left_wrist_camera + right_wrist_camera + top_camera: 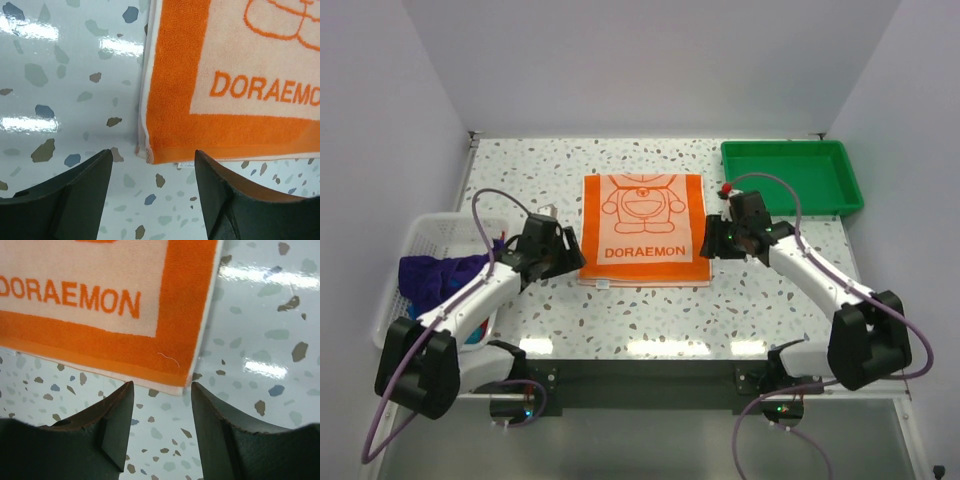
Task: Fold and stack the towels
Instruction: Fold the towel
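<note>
You're looking at a speckled white tabletop (650, 310) boxed in by plain pale walls. The orange towel (645, 230) lies flat in the middle, folded, with layered edges showing at its near left corner and the DORAEMON lettering facing you. Your left tool (572, 255) sits just off that corner, fingers (85, 190) spread, with the towel's corner showing between them. Your right tool (710, 240) sits just beside the near right corner, fingers (110, 425) also spread and pinching nothing. In the left wrist view the right-hand tip overlaps the edge of the cloth. A purple towel (435, 272) lies crumpled in the white basket (430, 225) at the left edge, lying inside its rim. The green tray (790, 150) stands at the far right corner, beyond the right arm.
</note>
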### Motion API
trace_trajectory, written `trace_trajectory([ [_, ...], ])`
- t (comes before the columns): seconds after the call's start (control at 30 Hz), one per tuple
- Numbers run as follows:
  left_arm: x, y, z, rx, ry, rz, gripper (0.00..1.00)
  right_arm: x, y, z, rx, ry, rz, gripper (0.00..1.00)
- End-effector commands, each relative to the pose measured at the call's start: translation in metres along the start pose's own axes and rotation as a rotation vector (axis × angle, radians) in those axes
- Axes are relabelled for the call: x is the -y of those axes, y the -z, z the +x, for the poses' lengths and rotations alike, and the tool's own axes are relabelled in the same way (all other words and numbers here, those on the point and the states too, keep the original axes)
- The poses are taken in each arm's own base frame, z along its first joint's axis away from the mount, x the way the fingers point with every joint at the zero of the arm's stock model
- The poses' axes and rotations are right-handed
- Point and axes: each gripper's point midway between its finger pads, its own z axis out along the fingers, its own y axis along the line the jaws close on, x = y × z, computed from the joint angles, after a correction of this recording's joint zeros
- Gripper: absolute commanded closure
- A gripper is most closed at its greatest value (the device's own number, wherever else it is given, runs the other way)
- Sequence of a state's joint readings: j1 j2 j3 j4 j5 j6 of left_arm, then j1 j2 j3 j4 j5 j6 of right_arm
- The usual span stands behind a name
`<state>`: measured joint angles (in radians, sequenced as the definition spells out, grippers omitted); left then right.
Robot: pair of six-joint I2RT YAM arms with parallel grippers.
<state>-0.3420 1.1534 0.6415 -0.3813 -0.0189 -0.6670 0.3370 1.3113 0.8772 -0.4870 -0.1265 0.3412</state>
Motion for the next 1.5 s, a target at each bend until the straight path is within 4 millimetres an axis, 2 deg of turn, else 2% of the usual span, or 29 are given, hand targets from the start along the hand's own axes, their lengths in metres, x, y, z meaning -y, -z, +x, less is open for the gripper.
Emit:
trace_trajectory([
  [0.0, 0.005, -0.009, -0.013, 0.018, 0.015, -0.021, 0.29, -0.013, -0.013, -0.013, 0.023, 0.023, 0.011, 0.47],
  [0.17, -0.001, -0.024, -0.005, -0.003, 0.016, -0.051, 0.39, -0.021, -0.035, -0.008, 0.035, 0.002, 0.02, 0.47],
  [0.27, -0.008, -0.033, 0.006, -0.032, 0.002, -0.072, 0.48, -0.02, -0.049, 0.002, 0.014, -0.007, 0.022, 0.48],
  [0.3, -0.014, -0.038, 0.016, -0.056, -0.001, -0.092, 0.5, -0.018, -0.051, 0.004, 0.011, -0.01, 0.028, 0.48],
  [0.33, -0.015, -0.039, 0.018, -0.057, -0.002, -0.091, 0.56, -0.015, -0.054, 0.009, 0.001, -0.014, 0.038, 0.49],
  [0.4, -0.024, -0.042, 0.032, -0.089, -0.003, -0.113, 0.61, -0.007, -0.058, 0.019, -0.02, -0.026, 0.068, 0.52],
  [0.43, -0.026, -0.043, 0.034, -0.09, -0.001, -0.114, 0.68, -0.004, -0.059, 0.025, -0.032, -0.029, 0.078, 0.55],
  [0.5, -0.034, -0.044, 0.046, -0.11, 0.002, -0.129, 0.76, 0.003, -0.061, 0.039, -0.063, -0.038, 0.092, 0.62],
  [0.63, -0.041, -0.046, 0.058, -0.131, 0.004, -0.139, 0.84, 0.012, -0.06, 0.061, -0.114, -0.048, 0.119, 0.66],
  [0.7, -0.042, -0.045, 0.061, -0.138, 0.003, -0.138, 0.85, 0.013, -0.055, 0.062, -0.11, -0.058, 0.121, 0.66],
  [0.87, -0.04, -0.042, 0.06, -0.133, -0.002, -0.129, 0.93, 0.022, -0.048, 0.055, -0.076, -0.098, 0.191, 0.59],
  [1.07, -0.04, -0.04, 0.059, -0.13, -0.006, -0.124, 0.98, 0.027, -0.053, 0.06, -0.09, -0.128, 0.221, 0.59],
  [1.2, -0.039, -0.04, 0.059, -0.129, -0.006, -0.118, 1.0, 0.02, -0.055, 0.067, -0.117, -0.147, 0.18, 0.64],
  [1.37, -0.038, -0.04, 0.059, -0.13, -0.007, -0.113, 1.0, 0.016, -0.053, 0.07, -0.134, -0.155, 0.16, 0.77],
  [1.47, -0.037, -0.041, 0.059, -0.131, -0.007, -0.11, 1.0, 0.017, -0.051, 0.068, -0.133, -0.149, 0.169, 0.89],
])
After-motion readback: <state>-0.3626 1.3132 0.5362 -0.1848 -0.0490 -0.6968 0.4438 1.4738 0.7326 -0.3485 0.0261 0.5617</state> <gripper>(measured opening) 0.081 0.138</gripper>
